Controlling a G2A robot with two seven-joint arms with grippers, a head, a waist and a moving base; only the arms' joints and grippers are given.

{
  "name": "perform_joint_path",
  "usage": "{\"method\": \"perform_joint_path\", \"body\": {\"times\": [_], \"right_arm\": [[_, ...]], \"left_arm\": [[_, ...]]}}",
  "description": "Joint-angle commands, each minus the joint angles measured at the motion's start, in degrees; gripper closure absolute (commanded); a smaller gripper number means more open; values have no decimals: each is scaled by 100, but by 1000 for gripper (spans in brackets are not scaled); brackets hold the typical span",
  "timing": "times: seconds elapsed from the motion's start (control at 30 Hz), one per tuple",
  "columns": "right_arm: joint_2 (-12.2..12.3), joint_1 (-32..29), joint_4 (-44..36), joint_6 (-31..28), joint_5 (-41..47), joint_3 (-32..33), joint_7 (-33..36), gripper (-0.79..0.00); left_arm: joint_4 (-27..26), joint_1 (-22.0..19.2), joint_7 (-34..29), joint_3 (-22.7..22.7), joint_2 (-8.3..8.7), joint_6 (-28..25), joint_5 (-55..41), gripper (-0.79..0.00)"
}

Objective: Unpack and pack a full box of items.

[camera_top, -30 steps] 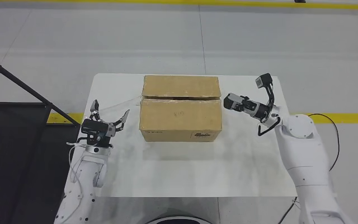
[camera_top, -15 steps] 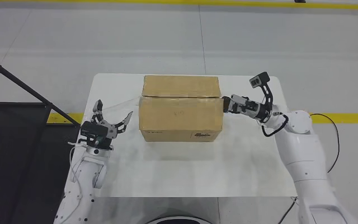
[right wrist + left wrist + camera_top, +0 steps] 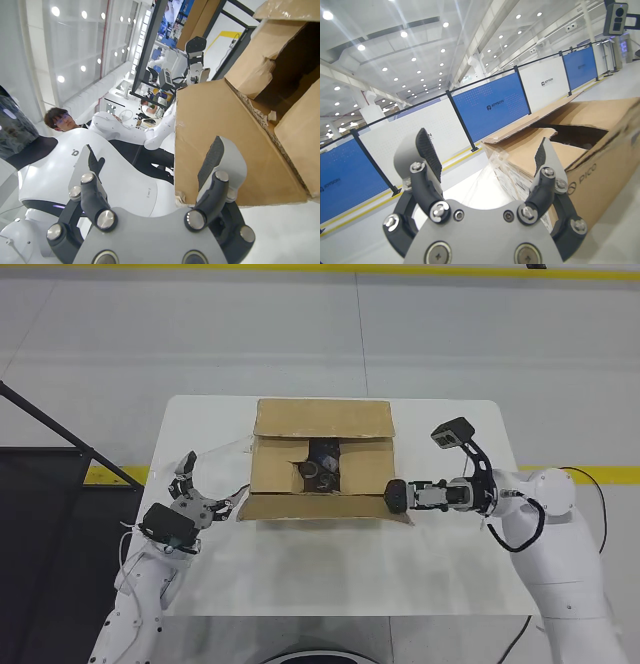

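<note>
Right tool (image 3: 397,496) has its fingers spread wide, with the right corner of the cardboard box's (image 3: 275,469) front flap (image 3: 320,507) between them, unclamped. Equally wide apart and holding nothing, the left tool (image 3: 213,486) hangs just beside the box's left end. White surface (image 3: 330,564) carries the box mid-way, far flap (image 3: 320,419) folded back. From above, dark items (image 3: 325,471) lie inside; both wrist views give a shadowed opening.

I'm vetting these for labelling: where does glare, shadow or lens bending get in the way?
Left wrist view: ceiling lights streak, fence rails bow, the box opening is black. Right wrist view: box interior dark as well. Top view: even light; items inside show dimly.
</note>
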Motion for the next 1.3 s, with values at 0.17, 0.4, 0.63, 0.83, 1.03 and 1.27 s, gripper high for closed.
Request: {"method": "perform_joint_path", "body": {"times": [0.17, 0.4, 0.63, 0.83, 1.03, 1.27], "right_arm": [[330, -325, -538, -618, -1063, -490, -620, -785], [598, -343, -368, -1193, -699, -692, -1196, -785], [607, -345, -356, -1213, -658, -680, -1216, -785], [595, -373, -478, -946, -754, -688, -1620, -785], [531, -68, -500, 23, -632, -729, -2502, -785], [408, 640, 316, 1179, -262, -1070, -2530, -785]], "left_arm": [[23, 177, 270, -66, 119, -472, 678, -785], [93, 218, 122, -26, 194, -565, 1110, -785], [93, 210, 36, 11, 225, -561, 1172, -785], [93, 210, 36, 11, 225, -561, 1172, -785], [93, 210, 36, 11, 225, -561, 1172, -785], [93, 210, 36, 11, 225, -561, 1172, -785]]}}
